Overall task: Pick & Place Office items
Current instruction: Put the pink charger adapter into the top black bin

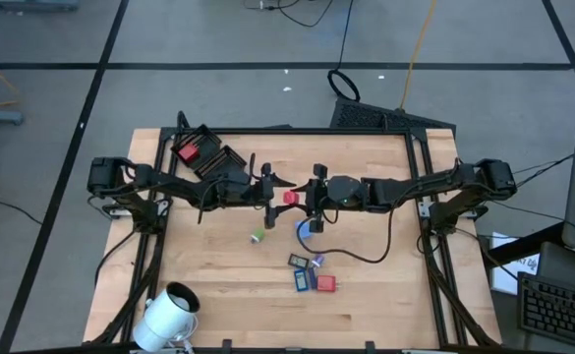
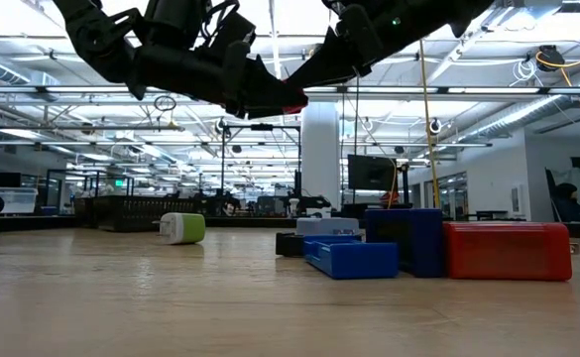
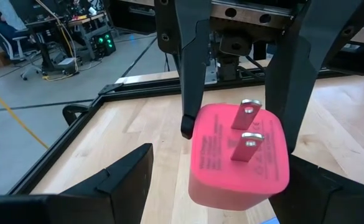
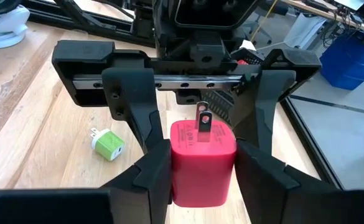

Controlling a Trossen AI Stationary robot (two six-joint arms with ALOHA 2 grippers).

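**Red charger clamped mid-air in the right gripper**

Wooden table (image 1: 218, 295) in a black frame, seen from above. At its far left corner, black tray (image 1: 206, 152) with something red in it. At the near left edge, white cylinder (image 1: 172, 310) lying on its side.

Both arms reaching inward to meet over the middle of the table. Right gripper (image 1: 312, 197) clamped on the red charger (image 4: 201, 168), fingers pressed against its two sides, prongs pointing up and toward the left arm. Charger raised well off the wood. Left gripper (image 1: 270, 190) facing it head-on, fingers spread wide on either side of the charger; contact impossible to tell.

On the table, nearer than the grippers: green-and-white plug (image 1: 257, 236) alone to the left. Blue item (image 1: 305, 228) just below the right gripper. Nearer still, a close cluster: dark item (image 1: 297, 261), blue item (image 1: 304, 281) and red item (image 1: 325, 283), the last two side by side.
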